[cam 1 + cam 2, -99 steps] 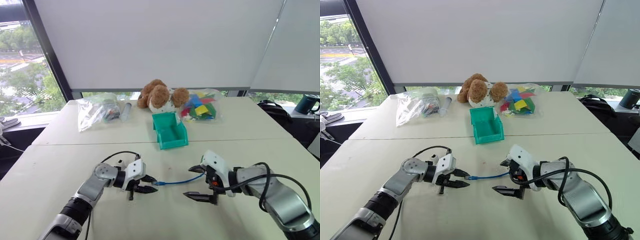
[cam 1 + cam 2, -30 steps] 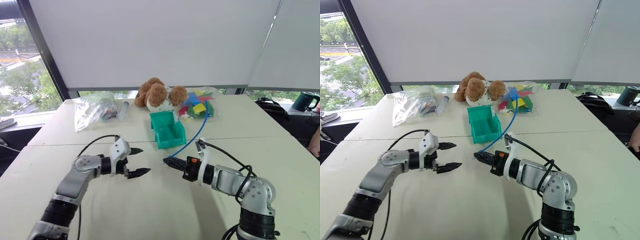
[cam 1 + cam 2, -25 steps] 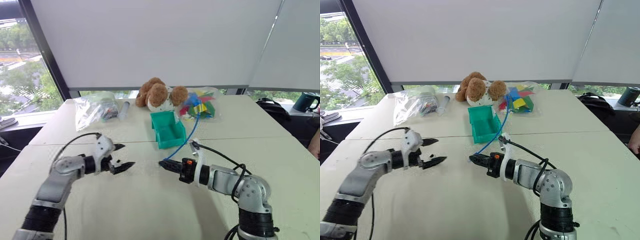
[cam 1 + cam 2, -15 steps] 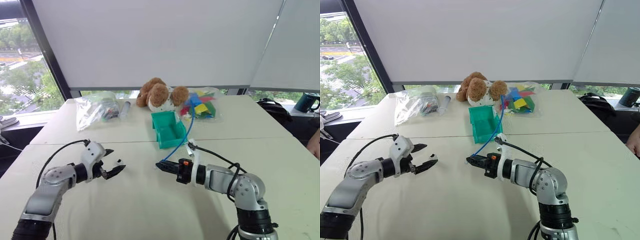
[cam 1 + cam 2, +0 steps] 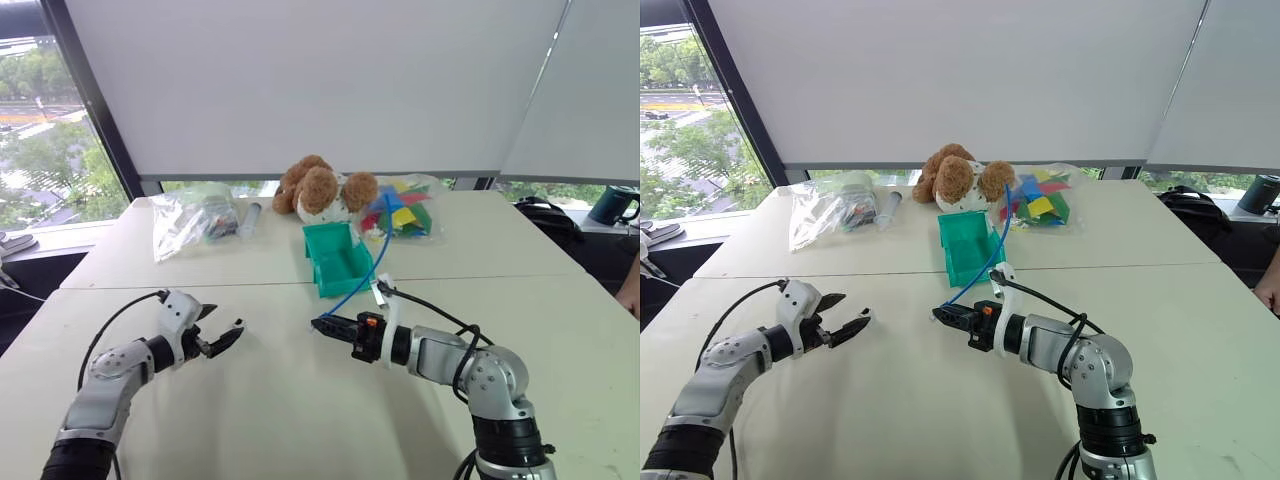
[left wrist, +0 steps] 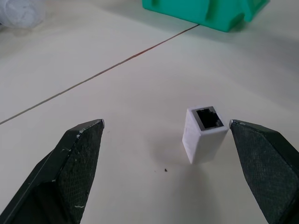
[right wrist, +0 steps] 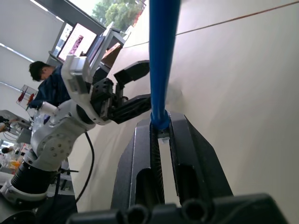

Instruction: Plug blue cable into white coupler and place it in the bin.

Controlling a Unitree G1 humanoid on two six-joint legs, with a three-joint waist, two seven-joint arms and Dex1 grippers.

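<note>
The right gripper (image 5: 318,323) reaches in low over the near middle of the table (image 5: 300,420), pointing left, its jaws pressed together on the blue cable (image 5: 362,277) close to its end. From the pinch the cable rises in a stiff curve toward the far right, crossing in front of the bin (image 5: 338,260) and ending near the bag of coloured pieces (image 5: 403,213). In the right wrist view the cable (image 7: 161,60) runs straight out from between the two black fingers (image 7: 138,154), with a small pale plug just visible at the pinch.

The left gripper (image 5: 226,334) is at the near left of the table, pointing right toward the right gripper, its jaws spread wide and holding nothing. In the left wrist view a small white coupler (image 6: 203,133) stands on the table between the spread fingers (image 6: 77,154), nearer to one of them, its dark square socket facing up and slightly tilted; whether a finger touches it I cannot tell.

The bin sits across the seam of the table, open front toward the robot. Behind it lies a teddy bear (image 5: 320,188), and to the far left a clear bag (image 5: 190,220) beside a small grey tube (image 5: 251,219).
</note>
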